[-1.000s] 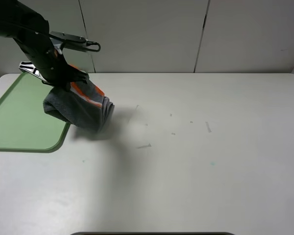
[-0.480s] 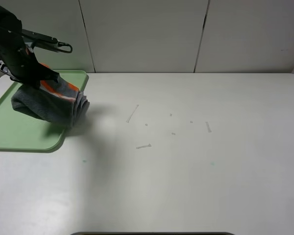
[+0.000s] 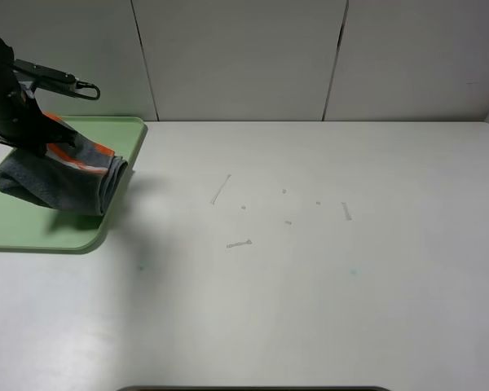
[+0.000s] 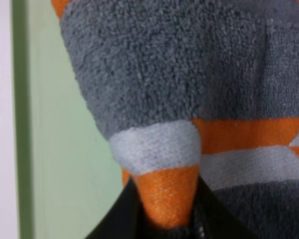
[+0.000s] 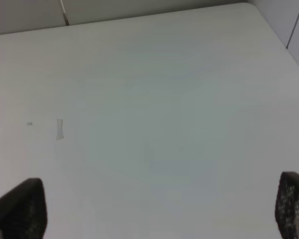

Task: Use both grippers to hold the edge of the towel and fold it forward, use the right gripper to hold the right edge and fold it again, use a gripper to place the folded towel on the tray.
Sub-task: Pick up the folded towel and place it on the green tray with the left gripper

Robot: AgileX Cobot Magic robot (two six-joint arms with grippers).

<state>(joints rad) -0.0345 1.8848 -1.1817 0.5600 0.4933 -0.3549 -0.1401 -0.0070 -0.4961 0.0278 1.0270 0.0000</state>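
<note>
One arm shows from the high camera, far left: the left gripper [image 3: 34, 140] pinches the folded towel [image 3: 61, 181] at its orange-patched end, and the grey bundle hangs over the tray [image 3: 20, 224], its lower folds at or just above the green surface; I cannot tell if they touch. The white table [image 3: 310, 269] beside it carries a few small pale scraps [image 3: 239, 243].

From the left wrist, dark fingers [image 4: 119, 221] are clamped narrowly on an orange fold of towel [image 4: 189, 74], with green tray [image 4: 55, 164] behind.

From the right wrist, the right gripper [image 5: 159, 209] stands wide over bare table [image 5: 154, 99], holding nothing.
</note>
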